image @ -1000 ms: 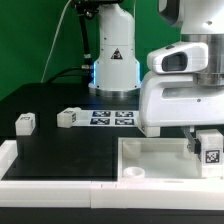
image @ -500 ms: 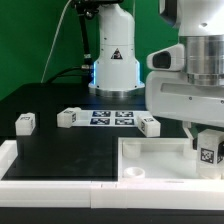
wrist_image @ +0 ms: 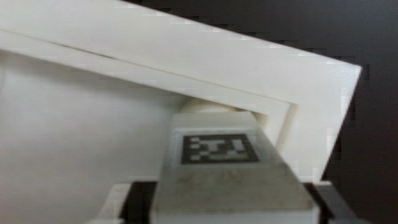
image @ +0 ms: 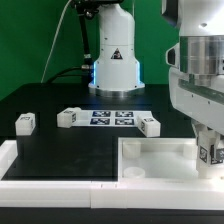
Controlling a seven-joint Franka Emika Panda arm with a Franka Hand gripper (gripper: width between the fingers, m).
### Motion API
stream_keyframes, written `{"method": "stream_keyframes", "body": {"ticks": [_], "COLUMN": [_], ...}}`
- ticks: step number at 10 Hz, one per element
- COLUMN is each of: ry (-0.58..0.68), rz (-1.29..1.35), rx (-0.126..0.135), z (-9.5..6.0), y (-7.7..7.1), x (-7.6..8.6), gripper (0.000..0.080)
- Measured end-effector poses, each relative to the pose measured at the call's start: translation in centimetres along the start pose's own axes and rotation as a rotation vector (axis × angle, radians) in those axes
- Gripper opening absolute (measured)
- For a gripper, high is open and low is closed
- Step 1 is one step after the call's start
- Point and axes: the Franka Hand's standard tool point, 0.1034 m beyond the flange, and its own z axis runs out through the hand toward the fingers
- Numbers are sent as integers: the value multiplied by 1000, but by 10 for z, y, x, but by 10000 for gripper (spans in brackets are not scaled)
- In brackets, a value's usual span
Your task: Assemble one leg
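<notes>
My gripper (image: 208, 148) is shut on a leg (image: 212, 153), a small white block with a black-and-white tag, and holds it at the near right corner of the white tabletop (image: 165, 160). In the wrist view the leg (wrist_image: 221, 150) fills the space between the dark fingers (wrist_image: 139, 202), with its end against the tabletop's raised corner (wrist_image: 214, 70). Three more legs lie on the black table: one at the exterior view's left (image: 25, 122), one near the middle (image: 68, 117), and one further right (image: 149, 125).
The marker board (image: 112, 117) lies at the back of the table in front of the robot base (image: 113, 65). A white ledge (image: 40, 165) runs along the front left. A round socket (image: 133, 173) shows in the tabletop's near left corner.
My hand has turned in place with the leg, uncovering the third loose leg behind the tabletop.
</notes>
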Motion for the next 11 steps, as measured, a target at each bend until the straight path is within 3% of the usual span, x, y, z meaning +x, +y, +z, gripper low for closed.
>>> {"method": "stream_keyframes", "body": {"ticks": [2,3,4,8,11], "ry": [0,0,0,23,58], "rz": [-111,-179,-308,-935,-1405], "rx": [0,0,-1,-15,-57], "z": [0,0,0,-2,-2], "y": [0,0,0,-1,-1], "x": [0,0,-1,1,5], "gripper": [536,536,626,649,649]}}
